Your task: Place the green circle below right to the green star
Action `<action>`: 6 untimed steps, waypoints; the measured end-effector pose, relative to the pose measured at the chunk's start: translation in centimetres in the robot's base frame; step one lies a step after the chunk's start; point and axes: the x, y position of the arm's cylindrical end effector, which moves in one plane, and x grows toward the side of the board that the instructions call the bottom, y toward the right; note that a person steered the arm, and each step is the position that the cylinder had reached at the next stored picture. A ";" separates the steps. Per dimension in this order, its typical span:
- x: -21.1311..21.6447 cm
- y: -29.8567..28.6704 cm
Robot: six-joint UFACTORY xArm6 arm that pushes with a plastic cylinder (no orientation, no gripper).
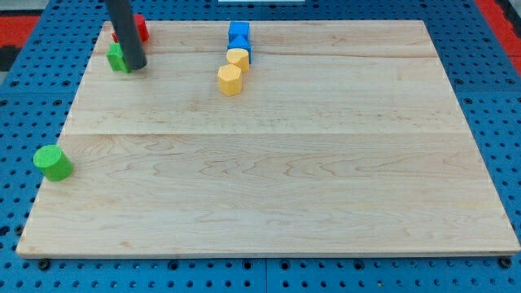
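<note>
The green circle (53, 162), a short cylinder, sits at the tabletop's (269, 179) left edge, a little below the middle of that edge, half overhanging the blue pegboard (488, 98) beside it. Nothing touches it; it is well apart from every other block.

The green star (118, 57) lies far up from it, near the tabletop's top-left corner. Only its left part shows, since our rod (124, 28) stands in front of it, so we cannot make out its shape well. My tip (136, 67) rests on the wood at the star's right side, touching it or just beside it; we cannot tell which. Just behind the rod, closer still to the top-left corner, a red block (140, 28) peeks out on the rod's right, its shape hidden.

Along the top edge, left of its middle, four blocks form a tight cluster: a blue cube (238, 32) nearest the edge, a second blue block (246, 54) just under it and mostly covered, a yellow block (238, 58) touching that one, and another yellow block (230, 80), roughly hexagonal, just below and slightly to the left.

We carry no hand here, only the bare rod, so nothing is grasped.
</note>
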 end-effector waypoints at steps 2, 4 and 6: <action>6.5 0.7; 25.4 1.2; 21.2 -7.7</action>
